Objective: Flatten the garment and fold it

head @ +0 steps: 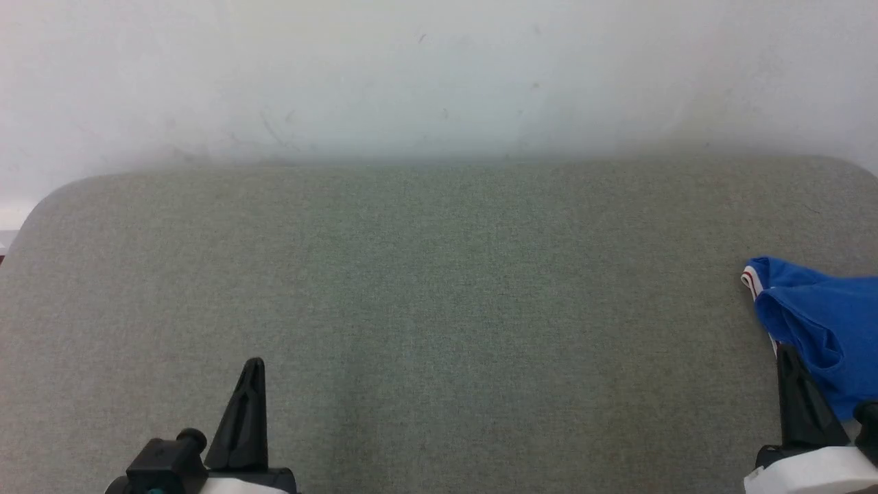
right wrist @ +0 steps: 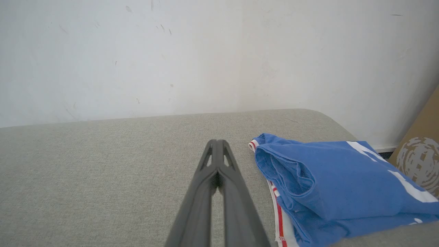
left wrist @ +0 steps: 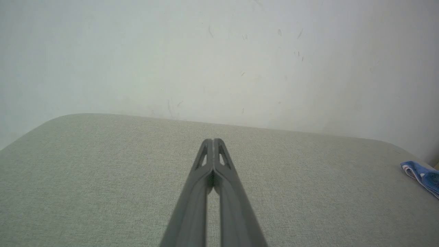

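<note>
Well, from where I stand, both arms hang low over the near edge of the grey fabric-covered table (head: pixel 439 274). The left gripper (left wrist: pixel 213 143) is toward the table's left end. Its two long dark fingers are pressed flat together at the tips and grip nothing. The right gripper (right wrist: pixel 216 143) is toward the table's right end and is clenched the same way, tips meeting on no cloth.

The garment (right wrist: pixel 329 181) lies on the table's right end in a loose folded bundle. It is royal blue cloth doubled over itself, with parts of white lettering on the upper face. A strip of red-and-white trim runs along the side that faces the table's middle. The right gripper's fingers point past that trimmed side, just beside the bundle, and I can't tell whether they brush it.

A scuffed white wall (head: pixel 439 82) rises behind the table's far edge. Off the table's right end leans a brown cardboard panel (right wrist: pixel 420 157) with a pale printed pattern.
</note>
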You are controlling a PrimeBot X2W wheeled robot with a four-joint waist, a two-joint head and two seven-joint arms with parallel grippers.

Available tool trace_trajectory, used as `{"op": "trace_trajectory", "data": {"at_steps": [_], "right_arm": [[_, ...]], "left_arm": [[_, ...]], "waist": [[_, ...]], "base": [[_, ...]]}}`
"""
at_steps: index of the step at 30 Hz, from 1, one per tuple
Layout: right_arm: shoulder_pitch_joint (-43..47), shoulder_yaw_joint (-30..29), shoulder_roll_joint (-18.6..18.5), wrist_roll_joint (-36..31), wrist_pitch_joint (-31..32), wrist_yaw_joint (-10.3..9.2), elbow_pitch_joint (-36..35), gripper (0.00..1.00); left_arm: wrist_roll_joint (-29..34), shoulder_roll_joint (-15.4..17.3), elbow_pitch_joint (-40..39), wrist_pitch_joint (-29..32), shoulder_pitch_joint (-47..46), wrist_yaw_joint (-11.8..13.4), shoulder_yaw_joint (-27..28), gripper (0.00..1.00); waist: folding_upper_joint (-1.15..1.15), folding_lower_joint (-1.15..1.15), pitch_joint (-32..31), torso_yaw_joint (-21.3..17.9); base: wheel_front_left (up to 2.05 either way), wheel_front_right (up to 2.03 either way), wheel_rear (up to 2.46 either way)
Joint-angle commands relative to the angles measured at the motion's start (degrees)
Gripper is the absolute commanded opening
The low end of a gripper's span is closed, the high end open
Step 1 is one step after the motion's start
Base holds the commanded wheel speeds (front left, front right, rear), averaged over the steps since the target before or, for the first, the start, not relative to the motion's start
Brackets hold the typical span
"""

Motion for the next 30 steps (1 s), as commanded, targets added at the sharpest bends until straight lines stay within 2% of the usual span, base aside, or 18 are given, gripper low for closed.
{"op": "trace_trajectory", "data": {"at_steps": [1,30], "right_arm": [[-1.1,0.4,0.0,-0.6,0.3,-0.01,0.1,0.00],[-3.3,3.3,0.1,-2.5,2.3,-0.02,0.5,0.00]], "left_arm": [[0.9,-0.5,0.5,0.3,-1.4,-0.7,0.6,0.00],[6.5,-3.7,3.0,3.5,-4.0,-3.3,3.7,0.00]], "waist": [[-0.01,0.00,0.0,-0.1],[-0.01,0.00,-0.3,-0.9]], "base": [[0.00,0.00,0.00],[0.00,0.00,0.00]]}}
